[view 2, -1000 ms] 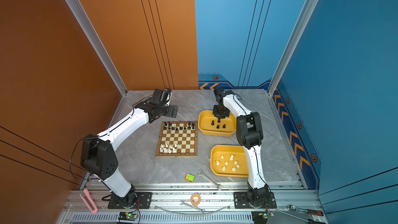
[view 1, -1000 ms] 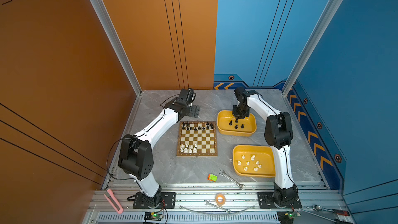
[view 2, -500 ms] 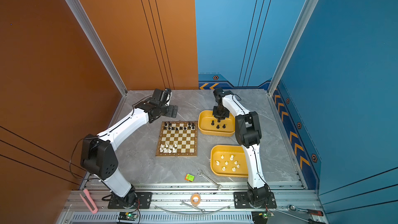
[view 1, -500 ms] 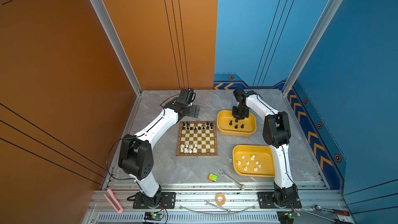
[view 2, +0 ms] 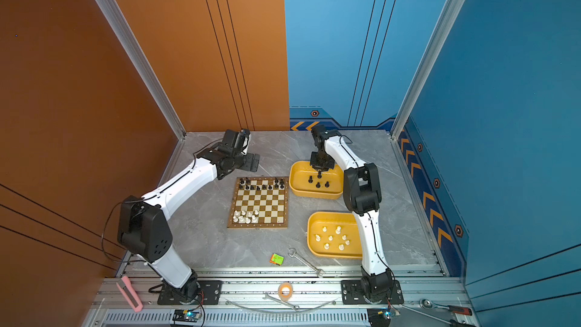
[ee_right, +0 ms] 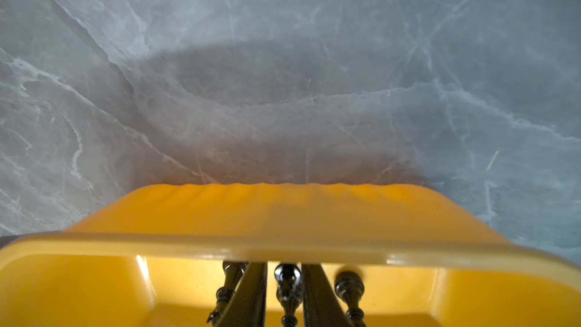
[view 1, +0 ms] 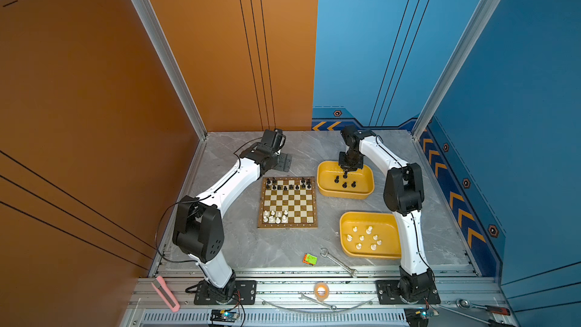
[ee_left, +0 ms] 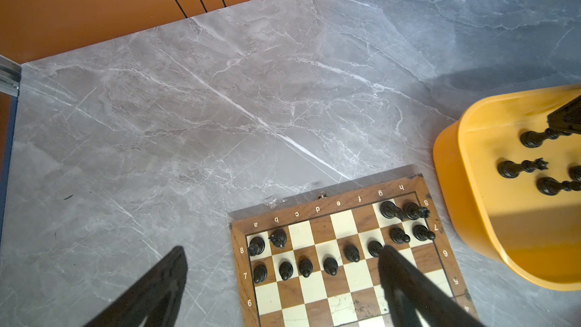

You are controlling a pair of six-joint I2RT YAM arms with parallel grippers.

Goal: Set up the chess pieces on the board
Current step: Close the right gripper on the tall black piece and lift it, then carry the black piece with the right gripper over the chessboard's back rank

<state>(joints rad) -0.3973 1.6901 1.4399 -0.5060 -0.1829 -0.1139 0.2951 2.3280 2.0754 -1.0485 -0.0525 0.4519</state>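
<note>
Grey marble table (view 1: 283,246), black piece (ee_right: 287,290) upright between right fingers (ee_right: 251,297)

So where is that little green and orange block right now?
In both top views the block lies on the grey table near its front edge, just left of a silver wrench and in front of the chessboard.

Both top views high over front edge, steeply down on whole table (view 1: 239,246), board (view 1: 289,206) mid-frame, near-equal coverage, left wrist close above table, shares board and tray (ee_left: 456,184), right wrist very near tray rim.
</note>
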